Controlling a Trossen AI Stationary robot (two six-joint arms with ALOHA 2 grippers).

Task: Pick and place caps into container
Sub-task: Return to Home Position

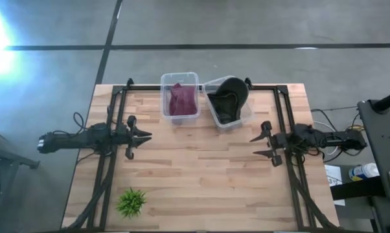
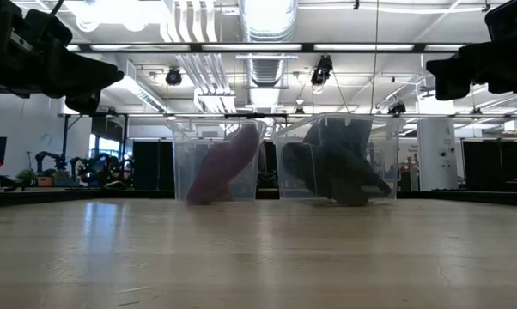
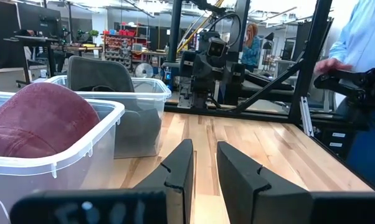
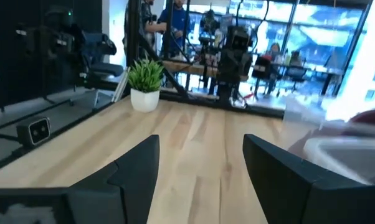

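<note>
Two clear tubs stand side by side at the table's far edge. The left tub (image 1: 179,76) holds the maroon cap (image 1: 181,100) (image 2: 224,163) (image 3: 41,121), which leans against its wall. The right tub (image 1: 245,115) sits askew and holds dark olive-grey cap fabric (image 1: 229,97) (image 2: 336,167) (image 3: 100,74); one cap or two, I cannot tell. My left gripper (image 1: 142,137) (image 3: 203,174) hovers nearly closed at mid-left, nearer than the tubs. My right gripper (image 1: 263,145) (image 4: 200,168) hovers open at mid-right. Neither touches anything.
A small green spiky plant (image 1: 131,202) (image 4: 145,78) stands in a white pot near the table's near-left corner. Bare wood lies between the two grippers (image 1: 201,168). Black frame rails run along both sides (image 1: 111,123). A person (image 3: 362,37) stands beyond the table's right side.
</note>
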